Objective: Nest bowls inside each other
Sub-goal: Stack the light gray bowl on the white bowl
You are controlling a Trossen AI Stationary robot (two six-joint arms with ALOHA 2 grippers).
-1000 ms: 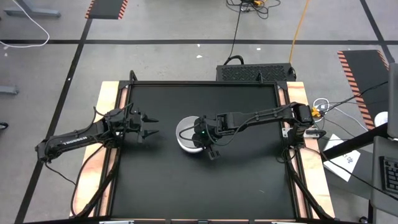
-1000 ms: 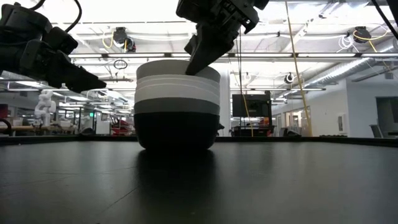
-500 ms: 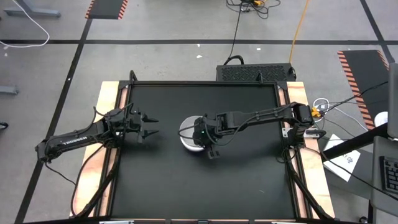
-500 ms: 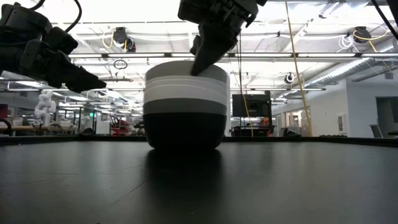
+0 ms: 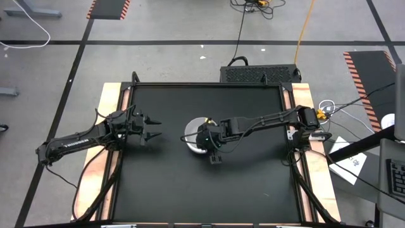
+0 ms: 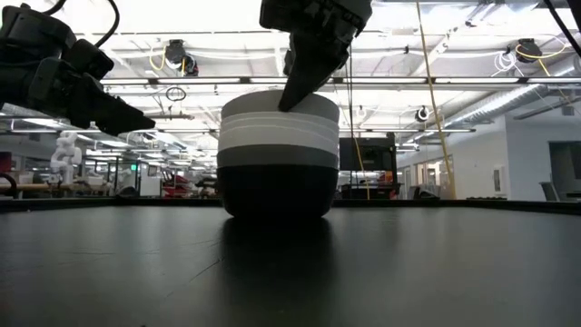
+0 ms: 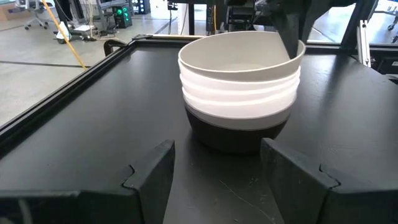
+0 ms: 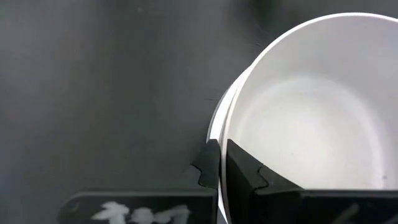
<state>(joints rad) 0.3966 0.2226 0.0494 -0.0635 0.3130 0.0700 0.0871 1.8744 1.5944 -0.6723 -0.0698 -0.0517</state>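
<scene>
Bowls (image 6: 279,154) sat nested in one round stack near the middle of the matte black table (image 5: 240,183): a black bowl at the bottom, a dark grey band above it, then white rims, the topmost bowl plain white and hollow side up. At about nine o'clock from the stack, well apart from it, the left gripper (image 5: 154,128) hung above the table with its two dark fingers (image 7: 152,177) spread wide and nothing between them, pointing toward the stack. From three o'clock the right arm reached in over the stack, and the right gripper (image 8: 218,163) was pinched tight on the rim of the top white bowl, one finger inside, one outside.
</scene>
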